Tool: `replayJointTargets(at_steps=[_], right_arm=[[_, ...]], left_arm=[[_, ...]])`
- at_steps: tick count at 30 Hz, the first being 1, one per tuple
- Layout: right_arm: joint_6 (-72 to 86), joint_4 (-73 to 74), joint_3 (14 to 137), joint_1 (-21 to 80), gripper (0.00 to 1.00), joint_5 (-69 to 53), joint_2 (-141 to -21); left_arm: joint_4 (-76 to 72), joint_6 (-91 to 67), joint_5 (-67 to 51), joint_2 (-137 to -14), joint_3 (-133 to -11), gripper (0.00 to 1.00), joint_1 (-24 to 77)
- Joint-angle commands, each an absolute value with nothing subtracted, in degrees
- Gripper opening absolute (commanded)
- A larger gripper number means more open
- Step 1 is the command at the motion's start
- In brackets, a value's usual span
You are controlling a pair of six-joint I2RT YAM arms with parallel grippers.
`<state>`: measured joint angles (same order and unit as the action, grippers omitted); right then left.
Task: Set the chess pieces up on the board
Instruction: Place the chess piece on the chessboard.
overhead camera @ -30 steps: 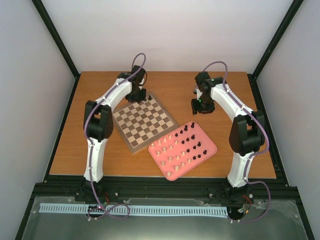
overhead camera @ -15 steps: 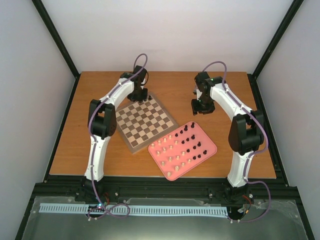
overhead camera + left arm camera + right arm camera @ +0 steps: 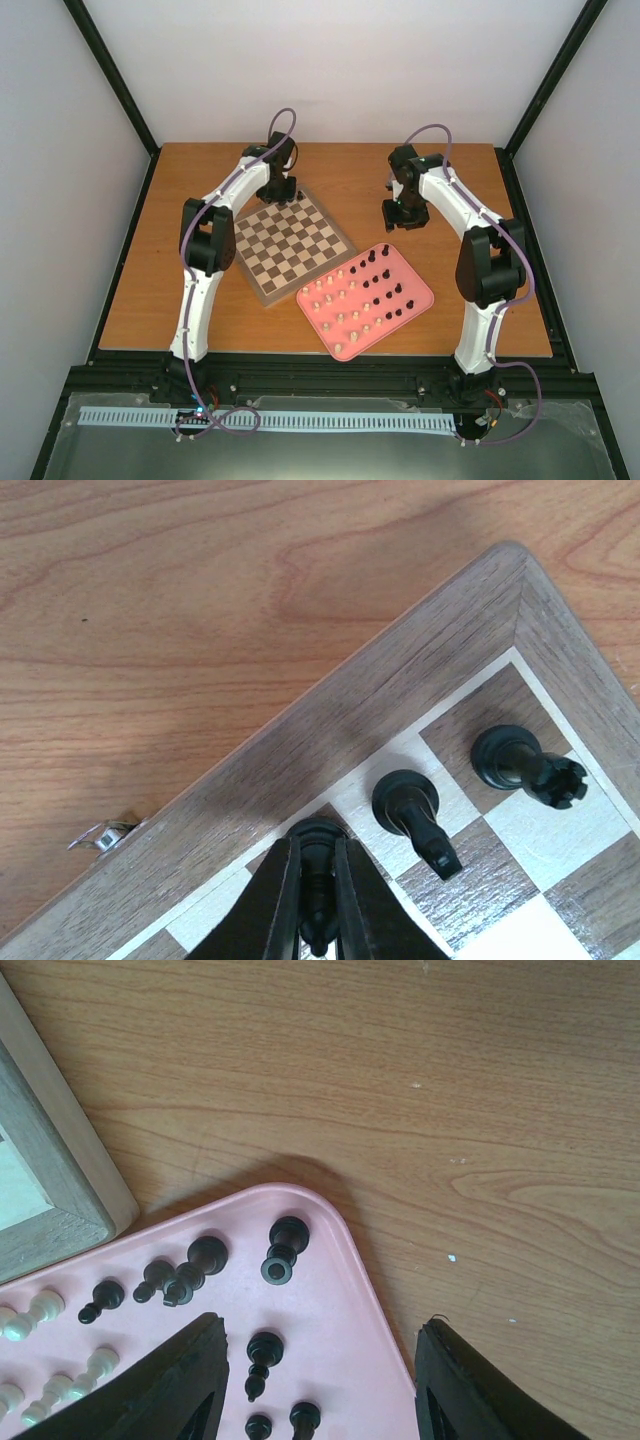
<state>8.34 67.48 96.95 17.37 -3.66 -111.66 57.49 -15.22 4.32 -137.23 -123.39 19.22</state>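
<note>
— Chess pieces (image 3: 284, 1248), where are they?
— Most lie in rows on a pink tray (image 3: 421, 292) with round corners. The dark ones are toward the right and the cream ones toward the left. They are tiny, smooth and shiny, with round feet and thin necks. Two dark ones stand on the board (image 3: 290, 240), in its far corner. A castle (image 3: 525, 765) with a notched top is on the corner square, and a pointy one (image 3: 415, 815) is next to it.
— What is the board like?
— Flat, square and wooden, with brown and cream squares and a grainy brown edge. A little metal clip (image 3: 100, 835) sticks out of its side. It lies on the wooden counter (image 3: 200, 300), just beside the tray.
— And the tools?
— The left tool (image 3: 318, 855) squeezes a third dark piece (image 3: 318, 832) at the next square in the same row. Its black fingers hide only part of the piece. The right tool (image 3: 322, 1325) hangs half open over the tray's corner and holds nothing.
</note>
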Motion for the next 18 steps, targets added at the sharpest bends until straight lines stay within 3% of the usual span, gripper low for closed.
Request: replayJointTargets(at_steps=[1,18], right_arm=[[7.8,67.9,98.3,17.1,0.52,-3.6,-112.3],[7.9,67.9,97.9,17.0,0.52,-3.8,-112.2]], left_arm=[[57.7,-14.8,4.7,-138.2,-126.2,0.04,18.6],[58.1,-14.4,4.6,-136.4,-123.4,0.05,18.5]])
